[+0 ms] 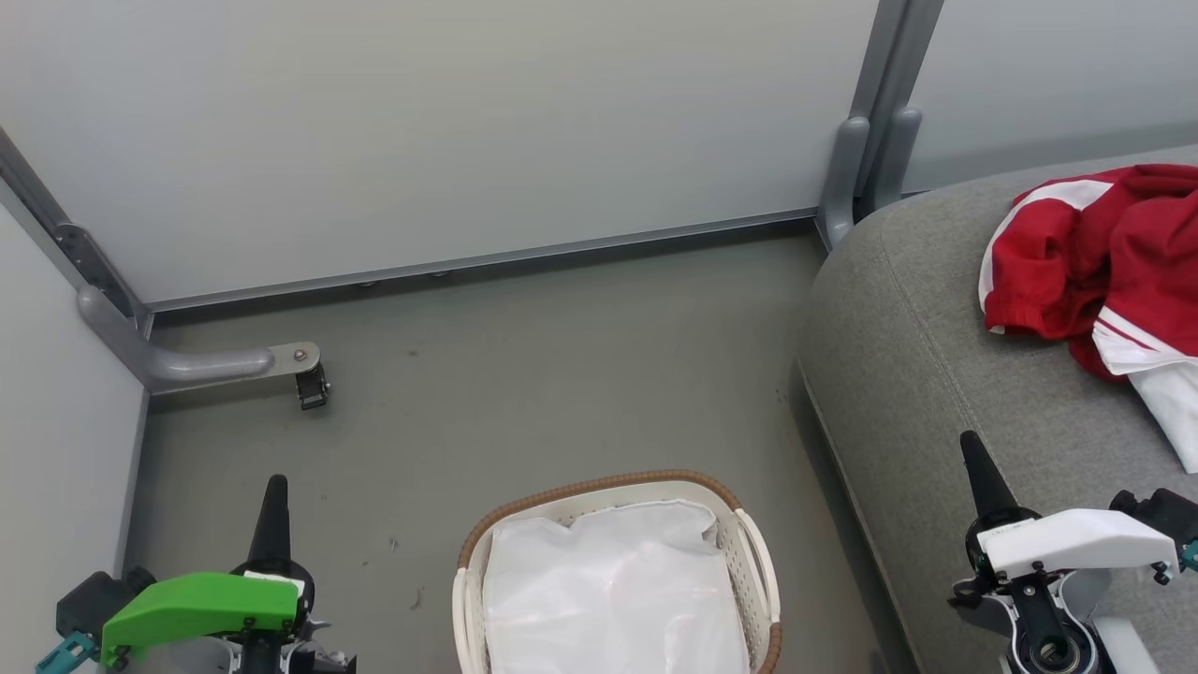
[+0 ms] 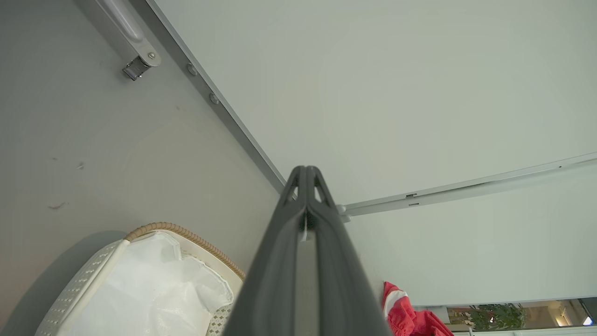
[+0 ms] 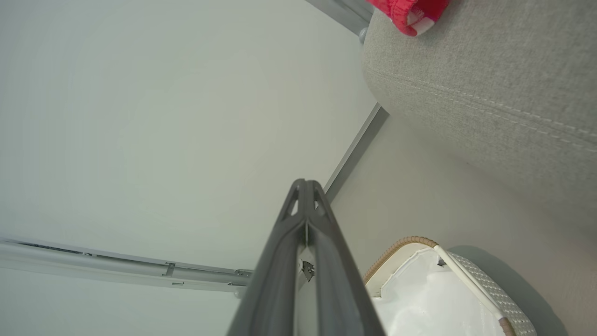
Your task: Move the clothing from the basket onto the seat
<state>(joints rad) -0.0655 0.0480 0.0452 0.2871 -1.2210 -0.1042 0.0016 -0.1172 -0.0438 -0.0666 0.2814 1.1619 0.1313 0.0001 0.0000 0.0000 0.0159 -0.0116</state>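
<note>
The red clothing (image 1: 1095, 262) with white stripes lies bunched on the grey seat (image 1: 936, 374) at the right; a red edge of it also appears as clothing (image 2: 406, 312) and clothing (image 3: 410, 11). On the floor at bottom centre stands the cream basket (image 1: 749, 534) with a brown rim, holding just its white liner (image 1: 608, 590). My left gripper (image 1: 274, 487) sits at the lower left, shut and empty, left of the basket. My right gripper (image 1: 971, 454) is shut and empty over the seat's front part, below the clothing. In the wrist views the left gripper (image 2: 305, 170) and right gripper (image 3: 305, 183) have fingers pressed together.
Pale partition walls (image 1: 468, 122) close off the back and left. A grey metal foot with a caster (image 1: 309, 384) juts onto the floor at the left, and a grey post (image 1: 870, 159) stands by the seat's far corner. Grey floor (image 1: 562, 374) stretches between basket and wall.
</note>
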